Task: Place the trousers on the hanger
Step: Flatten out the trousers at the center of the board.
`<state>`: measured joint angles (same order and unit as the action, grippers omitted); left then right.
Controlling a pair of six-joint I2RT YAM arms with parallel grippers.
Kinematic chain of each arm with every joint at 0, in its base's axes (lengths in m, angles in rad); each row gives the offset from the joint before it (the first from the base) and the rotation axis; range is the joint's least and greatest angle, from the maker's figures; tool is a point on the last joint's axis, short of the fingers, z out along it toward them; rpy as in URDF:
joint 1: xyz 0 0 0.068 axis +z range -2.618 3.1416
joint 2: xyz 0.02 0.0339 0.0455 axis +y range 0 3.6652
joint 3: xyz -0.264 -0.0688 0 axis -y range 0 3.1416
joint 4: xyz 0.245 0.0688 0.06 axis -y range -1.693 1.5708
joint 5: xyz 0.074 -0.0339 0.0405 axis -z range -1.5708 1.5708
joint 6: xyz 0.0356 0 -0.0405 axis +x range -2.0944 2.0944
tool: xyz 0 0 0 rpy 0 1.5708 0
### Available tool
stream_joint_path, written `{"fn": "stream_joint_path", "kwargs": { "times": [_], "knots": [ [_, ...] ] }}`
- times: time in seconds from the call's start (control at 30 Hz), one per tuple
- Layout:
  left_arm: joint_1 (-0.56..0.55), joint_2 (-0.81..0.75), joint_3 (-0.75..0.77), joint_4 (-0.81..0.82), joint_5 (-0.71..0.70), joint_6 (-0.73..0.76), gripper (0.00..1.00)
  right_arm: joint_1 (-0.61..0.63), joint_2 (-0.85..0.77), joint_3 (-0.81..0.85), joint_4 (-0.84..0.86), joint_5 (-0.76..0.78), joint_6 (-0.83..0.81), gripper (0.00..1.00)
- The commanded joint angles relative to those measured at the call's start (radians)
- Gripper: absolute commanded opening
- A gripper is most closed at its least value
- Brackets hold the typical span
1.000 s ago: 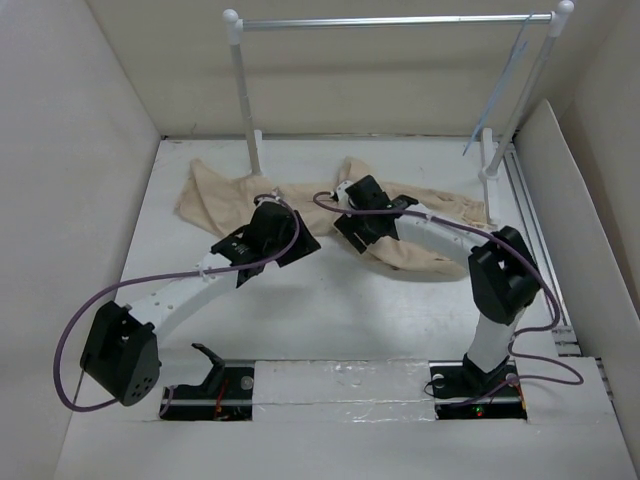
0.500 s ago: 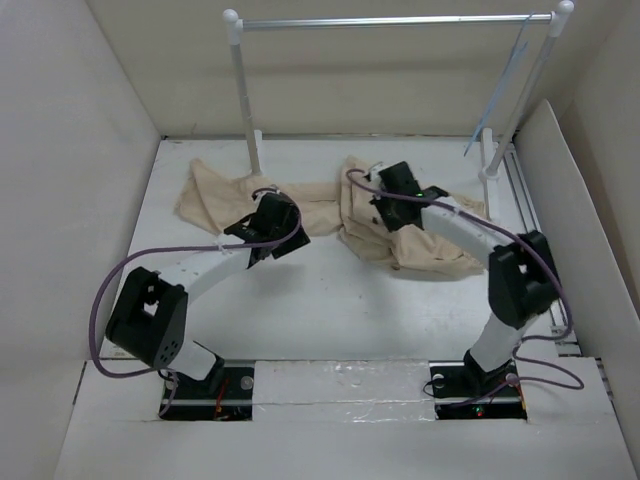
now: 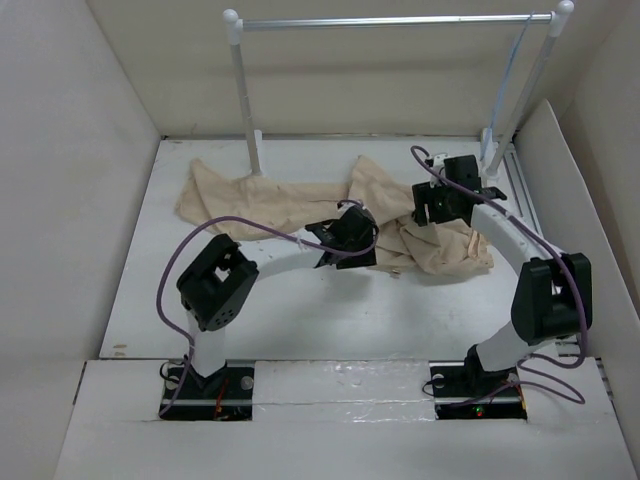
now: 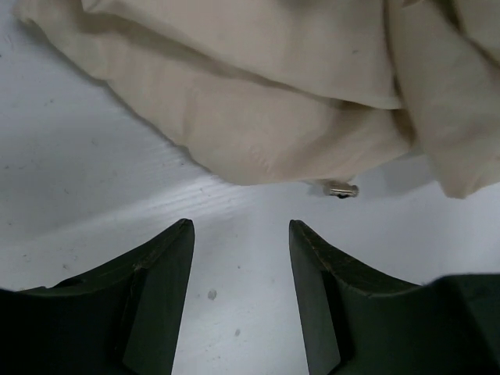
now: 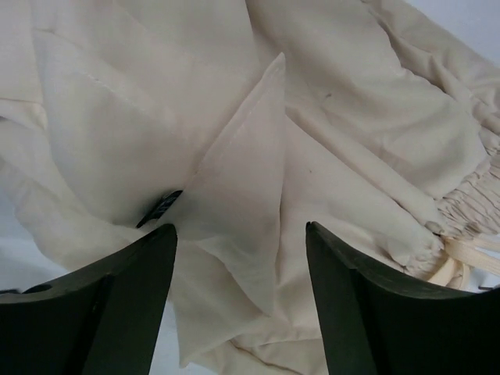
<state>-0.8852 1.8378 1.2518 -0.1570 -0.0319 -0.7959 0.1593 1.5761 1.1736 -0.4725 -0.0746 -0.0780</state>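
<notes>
– Start at our end. What is the left arm doing?

– The left gripper (image 4: 238, 234) hangs low over the bare counter (image 3: 330, 320), its jaws apart with nothing between them. The near edge of the trousers (image 3: 260, 200) lies just ahead of it, not touching. A small metal fastener (image 4: 340, 189) peeps out from under the cloth, a little to the right.

– And how do the trousers lie?

– They are on the far half of the counter, with the long axis running left to right. One leg stretches toward the left post, and the rest is bunched in a heap on the right.

– And the other arm?

– The right gripper (image 5: 238, 230) is further back, over that heap, with its jaws standing wide. A raised fold of cloth and the dark tag (image 5: 160, 209) sit under the gap, but I see nothing pinched. The gathered waistband (image 5: 461, 203) is just beside it.

– Where is the hanger?

– It is right at the back. The hanger (image 3: 508, 75) hangs from the silver bar of the rack (image 3: 390, 20), close to the right post, above and beyond the heap.

– So which arm is better placed?

– I'd say the right one, since it is nearer both the bunched end and the hanger. The cloth would have to go back, up and to the right. The left arm looks better placed for the near edge.
</notes>
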Motion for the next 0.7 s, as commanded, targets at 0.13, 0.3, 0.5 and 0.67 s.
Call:
{"fn": "stream_joint_path", "kwargs": {
  "times": [0.13,0.3,0.5,0.67],
  "knots": [
    [-0.055,0.13,0.123,-0.072,-0.082,-0.045,0.48,0.034,-0.128,0.047,-0.018,-0.011,0.001,0.75],
    [-0.064,0.189,0.132,-0.039,-0.094,-0.101,0.47,0.081,-0.192,0.014,-0.025,-0.019,0.007,0.74],
    [-0.064,0.236,0.199,-0.076,-0.181,-0.098,0.0,0.077,-0.338,-0.136,-0.032,-0.034,0.044,0.74],
    [-0.064,0.126,0.163,-0.121,-0.263,-0.046,0.0,0.045,-0.516,-0.241,-0.086,-0.074,0.05,0.74]
  ]
}}
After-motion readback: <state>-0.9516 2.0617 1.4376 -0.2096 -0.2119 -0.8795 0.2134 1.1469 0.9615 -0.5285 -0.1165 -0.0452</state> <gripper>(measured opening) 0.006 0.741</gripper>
